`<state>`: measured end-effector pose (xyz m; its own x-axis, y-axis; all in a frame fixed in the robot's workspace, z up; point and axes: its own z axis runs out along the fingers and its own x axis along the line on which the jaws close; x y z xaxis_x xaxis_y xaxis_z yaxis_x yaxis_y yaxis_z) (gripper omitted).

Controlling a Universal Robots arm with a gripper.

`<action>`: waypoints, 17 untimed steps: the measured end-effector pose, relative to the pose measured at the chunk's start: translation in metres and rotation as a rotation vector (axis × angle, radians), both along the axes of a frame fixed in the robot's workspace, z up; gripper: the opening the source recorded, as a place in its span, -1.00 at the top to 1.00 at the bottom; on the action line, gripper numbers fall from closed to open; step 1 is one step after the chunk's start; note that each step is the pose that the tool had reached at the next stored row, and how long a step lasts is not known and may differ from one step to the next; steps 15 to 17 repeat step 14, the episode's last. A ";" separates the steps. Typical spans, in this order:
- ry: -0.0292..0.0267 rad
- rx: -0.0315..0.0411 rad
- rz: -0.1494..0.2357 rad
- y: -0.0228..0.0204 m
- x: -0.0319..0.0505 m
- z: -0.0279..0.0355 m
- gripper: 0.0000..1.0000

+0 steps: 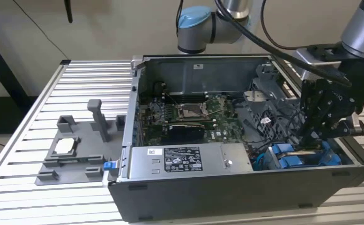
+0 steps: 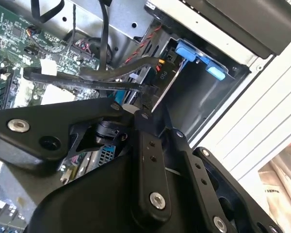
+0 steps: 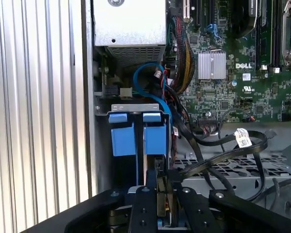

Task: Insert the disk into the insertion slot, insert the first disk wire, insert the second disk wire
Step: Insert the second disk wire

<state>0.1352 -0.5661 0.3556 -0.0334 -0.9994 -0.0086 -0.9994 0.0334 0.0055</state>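
The disk (image 3: pixel 155 141) sits in its blue carrier inside the insertion slot (image 3: pixel 128 108), the dark metal cage in the case's corner; its blue parts also show in the exterior view (image 1: pixel 291 157). My gripper (image 1: pixel 310 140) reaches down into the case right over that cage. In both wrist views its fingers stand close together (image 3: pixel 157 187) at the disk's end, pinched on the plug of a flat black disk wire (image 2: pixel 87 82). That wire trails back toward the motherboard. Another black cable with a white tag (image 3: pixel 242 138) loops beside the cage.
The open computer case (image 1: pixel 232 197) lies on a slatted metal table (image 1: pixel 19 154). Inside are a silver stickered box (image 1: pixel 182 159), the motherboard (image 1: pixel 194 112) and bundles of cables (image 3: pixel 179 58). A grey fixture (image 1: pixel 75 150) stands at the exterior view's left.
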 end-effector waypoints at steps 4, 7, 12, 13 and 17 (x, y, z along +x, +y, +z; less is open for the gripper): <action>0.0000 -0.0005 -0.001 0.0000 0.0000 0.0078 0.52; 0.0000 -0.0007 -0.001 0.0000 0.0000 0.0119 0.52; 0.0001 -0.0007 -0.001 0.0000 0.0000 0.0127 0.52; 0.0000 -0.0008 -0.001 0.0000 0.0000 0.0127 0.52; 0.0001 -0.0007 -0.001 0.0000 0.0000 0.0127 0.52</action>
